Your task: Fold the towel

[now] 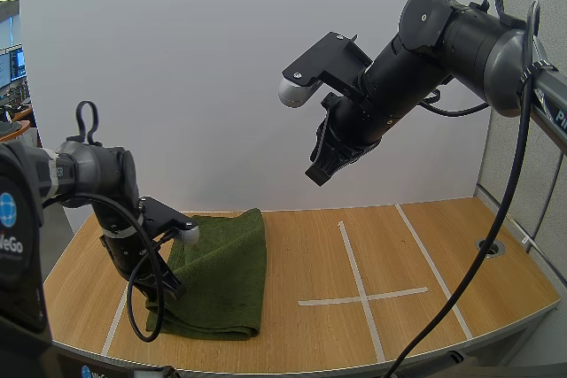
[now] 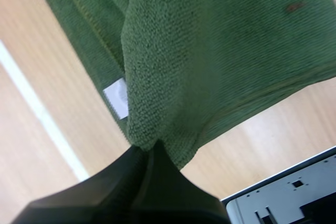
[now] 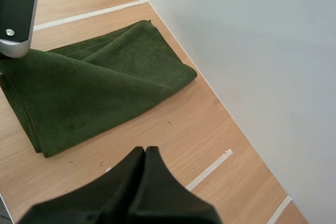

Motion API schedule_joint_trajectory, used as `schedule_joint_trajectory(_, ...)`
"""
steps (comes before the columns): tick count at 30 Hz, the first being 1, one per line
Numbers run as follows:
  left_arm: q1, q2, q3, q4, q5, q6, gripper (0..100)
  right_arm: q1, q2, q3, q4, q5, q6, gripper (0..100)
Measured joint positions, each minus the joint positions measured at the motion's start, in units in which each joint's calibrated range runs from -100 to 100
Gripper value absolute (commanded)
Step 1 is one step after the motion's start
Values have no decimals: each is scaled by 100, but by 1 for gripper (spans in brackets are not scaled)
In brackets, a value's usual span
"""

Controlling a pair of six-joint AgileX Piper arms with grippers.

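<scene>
A dark green towel (image 1: 221,272) lies folded into a long strip on the left part of the wooden table (image 1: 443,254). My left gripper (image 1: 173,289) is down at the towel's front left edge. In the left wrist view its fingers (image 2: 147,148) are pressed together on a raised fold of the towel (image 2: 220,51), beside a small white label (image 2: 118,98). My right gripper (image 1: 319,170) hangs high above the table's middle, shut on nothing. In the right wrist view its fingers (image 3: 144,153) form one dark wedge, with the towel (image 3: 89,87) far below.
White tape lines form a cross (image 1: 363,294) on the table to the right of the towel, and another tape line (image 1: 115,320) runs along the towel's left side. A white wall stands behind the table's far edge.
</scene>
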Motion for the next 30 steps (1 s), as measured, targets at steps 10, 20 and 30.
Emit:
schedule_joint_trajectory(10,147,-6,264,-611,-391,470,0,0,0,0,0,0,0,0)
schedule_joint_trajectory(20,242,-6,412,-347,-1139,470,0,0,0,0,0,0,0,0)
schedule_joint_trajectory(30,285,263,412,-319,-1396,478,34,0,0,0,0,0,0,0)
